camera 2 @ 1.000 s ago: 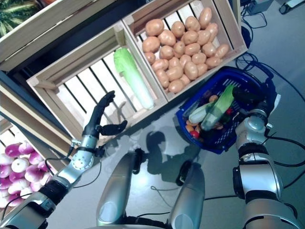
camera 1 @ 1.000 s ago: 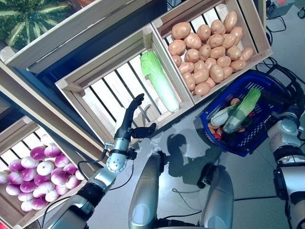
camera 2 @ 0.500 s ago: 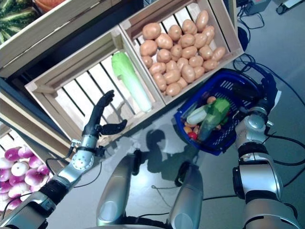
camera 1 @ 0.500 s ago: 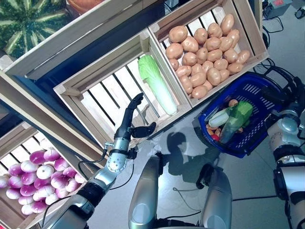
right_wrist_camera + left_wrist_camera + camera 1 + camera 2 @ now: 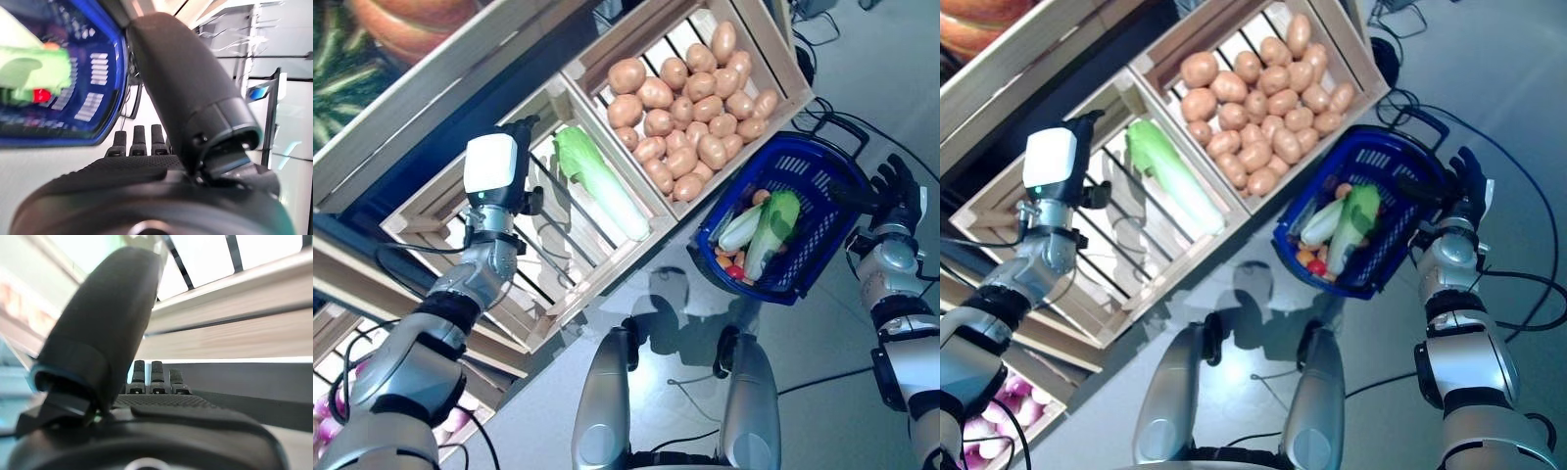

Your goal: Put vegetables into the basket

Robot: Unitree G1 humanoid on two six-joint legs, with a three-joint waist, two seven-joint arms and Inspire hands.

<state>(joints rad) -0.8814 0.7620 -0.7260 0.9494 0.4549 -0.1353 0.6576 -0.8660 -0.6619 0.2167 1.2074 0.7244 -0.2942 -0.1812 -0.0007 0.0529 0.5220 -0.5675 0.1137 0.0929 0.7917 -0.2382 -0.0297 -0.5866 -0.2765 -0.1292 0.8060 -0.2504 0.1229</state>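
The blue basket [image 5: 827, 230] stands on the floor by the stand's right end. In it lie a green leafy cabbage [image 5: 773, 220], a pale long vegetable [image 5: 739, 227] and small red and orange pieces [image 5: 734, 271]. My left hand [image 5: 521, 129] is raised inside the slatted crate [image 5: 460, 211], open and empty, just left of a long green cabbage [image 5: 597, 186]. Its straight fingers [image 5: 151, 377] point at a wooden slat [image 5: 234, 333]. My right hand [image 5: 896, 186] is open beside the basket's right rim, fingers [image 5: 139, 137] straight, with the basket's wall [image 5: 105, 73] next to it.
The wooden stand [image 5: 431, 117] with sloping crates runs from the upper right to the lower left. Its front edge [image 5: 607, 284] lies close before me. Grey floor [image 5: 842, 352] lies in front of the basket. Cables [image 5: 822, 108] lie behind the basket.
My left hand has moved from over the crate's front edge further into the crate, next to the cabbage. The camera has shifted. The right hand stays by the basket's rim.
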